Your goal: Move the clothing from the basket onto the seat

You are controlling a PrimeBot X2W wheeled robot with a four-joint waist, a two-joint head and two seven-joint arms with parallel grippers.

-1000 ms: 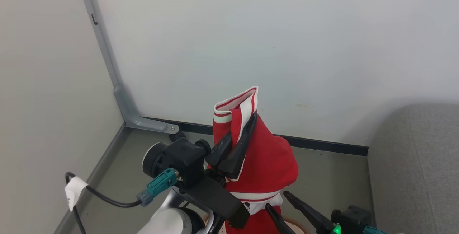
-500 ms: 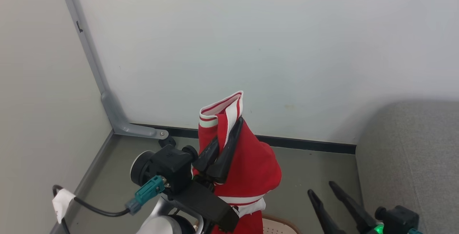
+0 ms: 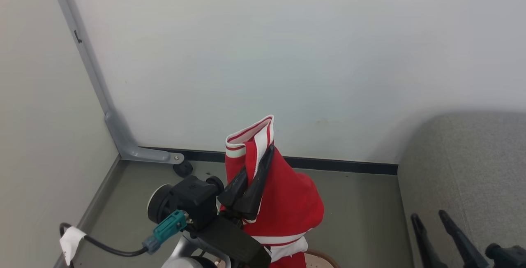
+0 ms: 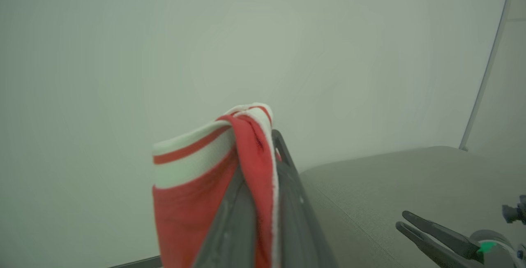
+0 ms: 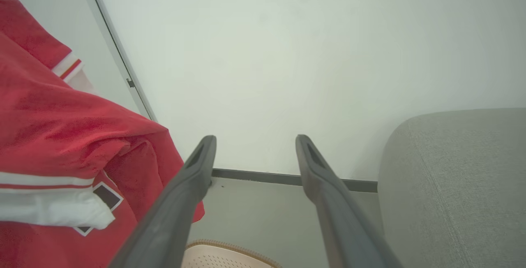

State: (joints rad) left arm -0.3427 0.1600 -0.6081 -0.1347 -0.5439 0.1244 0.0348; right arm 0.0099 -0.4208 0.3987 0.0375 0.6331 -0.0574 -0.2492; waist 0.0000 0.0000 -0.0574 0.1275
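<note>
Where the seat (image 3: 464, 169) rounds its corner, clothing (image 3: 287, 202) hangs to its left, held up, pinched tight in the left gripper (image 3: 255, 167). Under the clothing, left of seat, basket (image 5: 222, 255): holes plain in right wrist view, mere sliver in head view. Beside seat, right gripper (image 5: 254, 140): fingers spread, empty.

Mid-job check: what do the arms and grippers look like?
Left gripper and right gripper: two long, dark, tapering fingers each. Left wrist: black housing, teal plug on a black cable with a white tag, pale forearm. Right wrist shows a green light.
</note>
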